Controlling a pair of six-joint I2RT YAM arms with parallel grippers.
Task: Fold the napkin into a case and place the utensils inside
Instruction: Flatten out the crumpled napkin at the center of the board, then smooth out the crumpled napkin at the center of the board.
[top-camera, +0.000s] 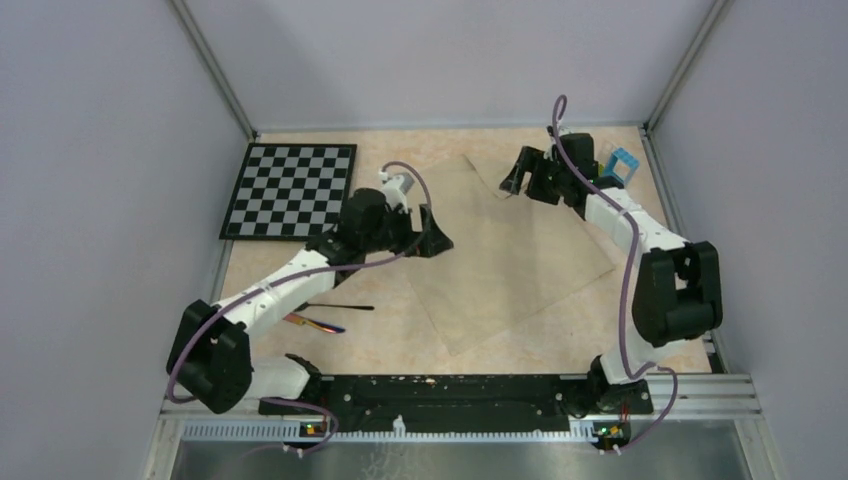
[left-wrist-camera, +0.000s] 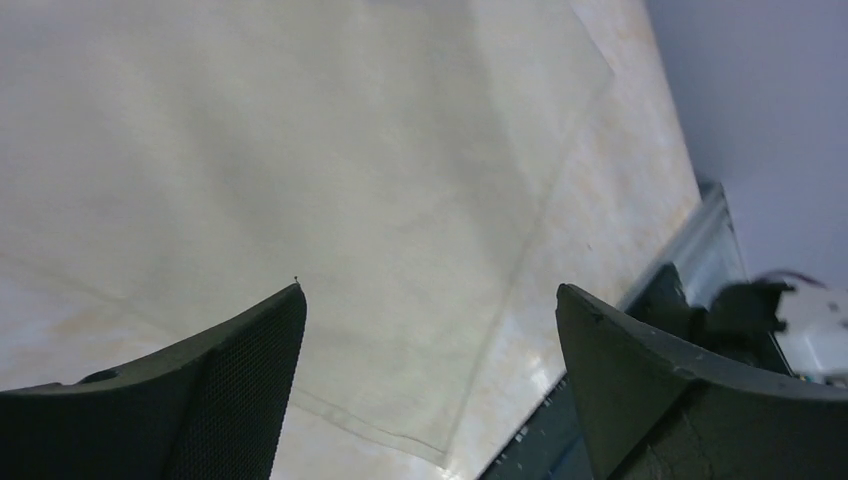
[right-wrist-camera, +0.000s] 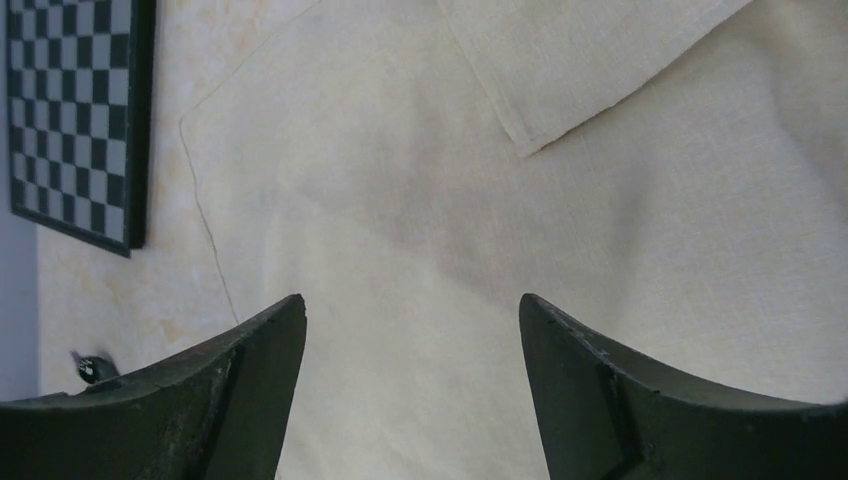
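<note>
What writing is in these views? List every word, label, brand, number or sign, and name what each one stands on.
No text can be read in any view.
The chequered board shows only black and white squares, no letters or numbers.
The napkin is plain cloth with no print or tag in sight.
The blue brick is too small to show any marking.

- The cream-beige square cloth napkin (right-wrist-camera: 420, 200) looks soft and matt, with a fine woven grain.
- The beige blotchy table top (top-camera: 390, 335) looks smooth and dull.
- The black pad (left-wrist-camera: 240, 390) on the left gripper (left-wrist-camera: 430, 300) is matt and rough with tiny dots.
- The thin rainbow-tinted utensil (top-camera: 318, 323) shines like metal.
- The silver rail (top-camera: 480, 428) looks like ridged metal.
</note>
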